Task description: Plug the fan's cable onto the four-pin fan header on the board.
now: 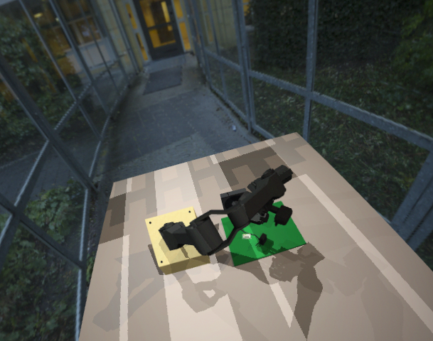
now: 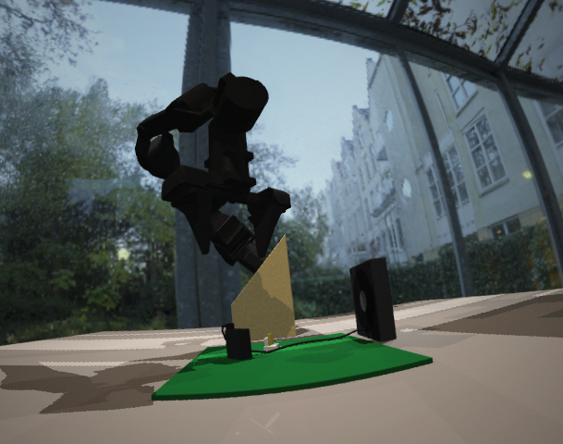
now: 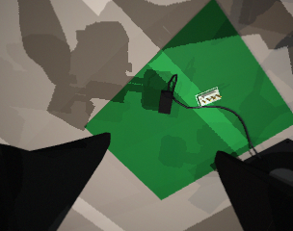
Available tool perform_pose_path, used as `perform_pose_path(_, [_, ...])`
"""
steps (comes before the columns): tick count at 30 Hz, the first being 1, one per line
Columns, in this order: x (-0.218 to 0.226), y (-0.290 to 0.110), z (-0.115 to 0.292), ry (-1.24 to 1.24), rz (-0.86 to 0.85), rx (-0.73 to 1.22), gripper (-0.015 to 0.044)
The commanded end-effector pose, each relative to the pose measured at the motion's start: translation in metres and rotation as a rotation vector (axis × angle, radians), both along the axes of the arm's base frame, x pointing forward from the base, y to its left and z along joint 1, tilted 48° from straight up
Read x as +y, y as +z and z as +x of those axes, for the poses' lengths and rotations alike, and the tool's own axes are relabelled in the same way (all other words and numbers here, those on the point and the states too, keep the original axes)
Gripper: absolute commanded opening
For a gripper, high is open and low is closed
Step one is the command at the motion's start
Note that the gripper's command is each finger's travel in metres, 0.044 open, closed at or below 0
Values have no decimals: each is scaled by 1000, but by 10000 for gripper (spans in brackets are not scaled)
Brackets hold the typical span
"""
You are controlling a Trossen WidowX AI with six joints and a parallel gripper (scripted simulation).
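1. While the tool (image 2: pixel 233 240) hangs high above the green board (image 2: pixel 319 370), its two fingers stand spread wide with nothing between them.
2. On the board, the black plug (image 3: pixel 166 101) stands upright, apart from the small white four-pin header (image 3: pixel 208 96) just beside it; the two do not touch.
3. From the plug a thin black cable (image 3: pixel 233 117) curves past the header toward the black fan (image 2: pixel 372 298), which stands upright at the board's far edge in the exterior view.
4. Seen from the wrist view, both dark fingertips frame the lower corners, with the plug and header between them and well below.
5. From the top view, the arm reaches from its yellow base plate (image 1: pixel 154 225) out over the board, all of it resting on the tan, patchy tabletop (image 1: pixel 355 256).
6. Behind the board in the exterior view, the base plate shows as a tan wedge.
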State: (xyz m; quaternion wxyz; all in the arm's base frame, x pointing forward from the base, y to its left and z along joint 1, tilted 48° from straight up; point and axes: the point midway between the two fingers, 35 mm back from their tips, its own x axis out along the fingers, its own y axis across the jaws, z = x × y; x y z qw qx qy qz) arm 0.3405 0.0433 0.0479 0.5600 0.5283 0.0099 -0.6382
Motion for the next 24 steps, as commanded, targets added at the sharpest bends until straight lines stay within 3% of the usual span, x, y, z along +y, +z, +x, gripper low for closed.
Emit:
perform_pose_path(1, [-42, -35, 4, -14, -16, 17, 440])
perform_pose_path(24, [-66, -56, 7, -14, -20, 17, 440])
